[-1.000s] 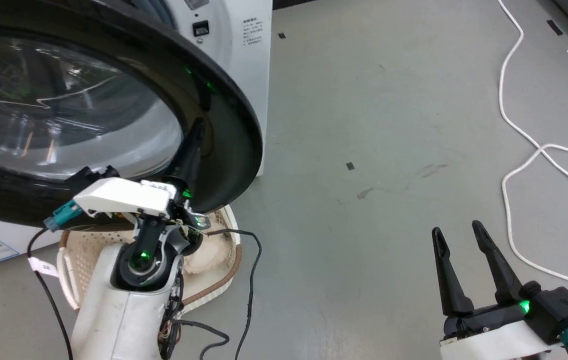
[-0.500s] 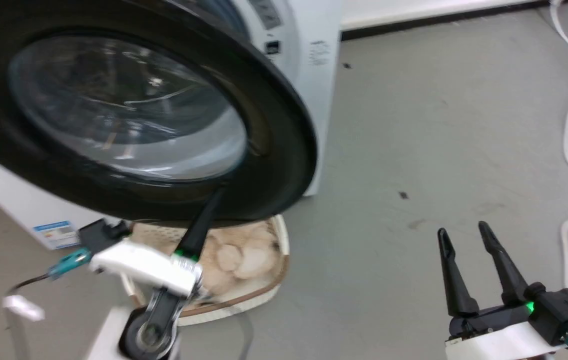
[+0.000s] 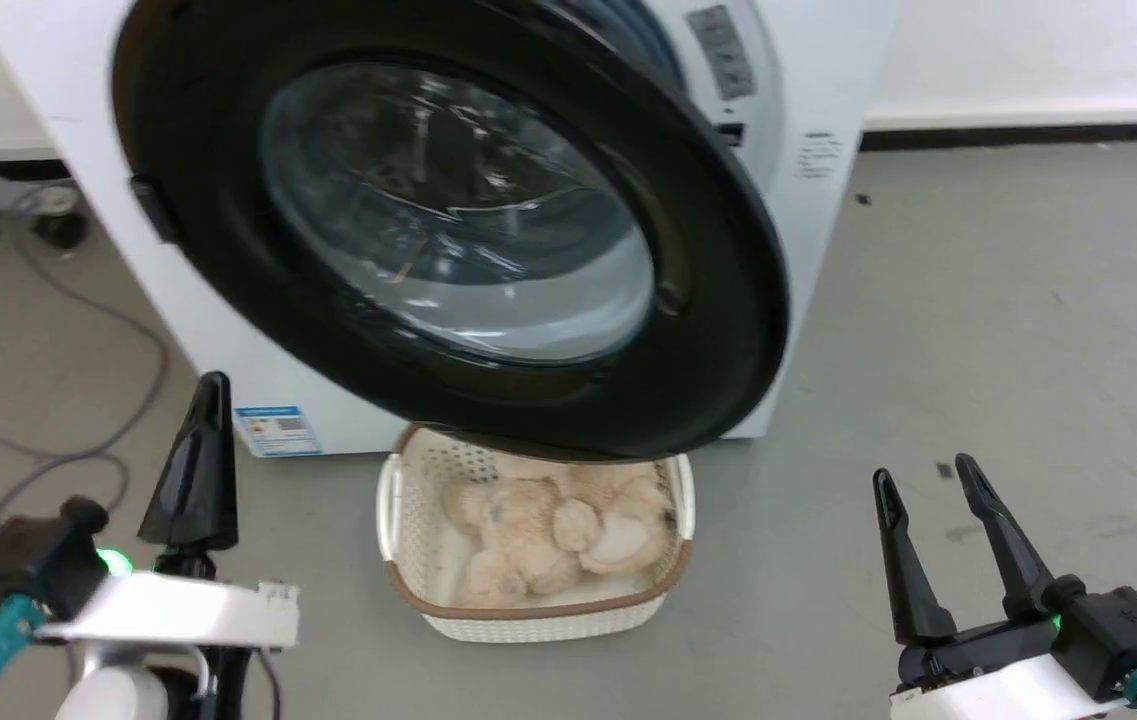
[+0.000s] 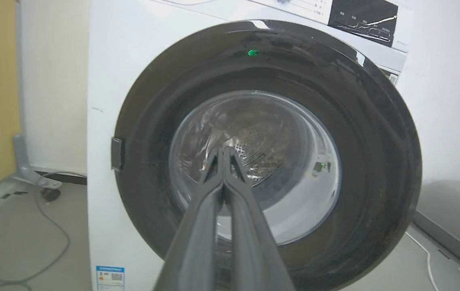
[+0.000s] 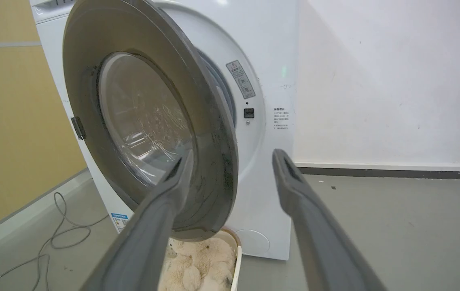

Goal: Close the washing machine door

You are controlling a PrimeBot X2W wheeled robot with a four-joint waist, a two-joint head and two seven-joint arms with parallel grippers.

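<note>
While the washing machine door [image 3: 718, 300] hangs part open, left jaws pressed together, right jaws spread wide, empty.

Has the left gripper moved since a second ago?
Yes. The left gripper came off the door rim above the basket and now sits off the basket's left side, clear of the door.

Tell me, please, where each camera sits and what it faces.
Head view: from the head, down at the washing machine door and basket; left gripper, right gripper below.
Left wrist view: along shut fingers, facing the door's glass.
Right wrist view: between open fingers, toward the door's edge.
Shared: all see the door; head and right wrist, the basket.
</note>
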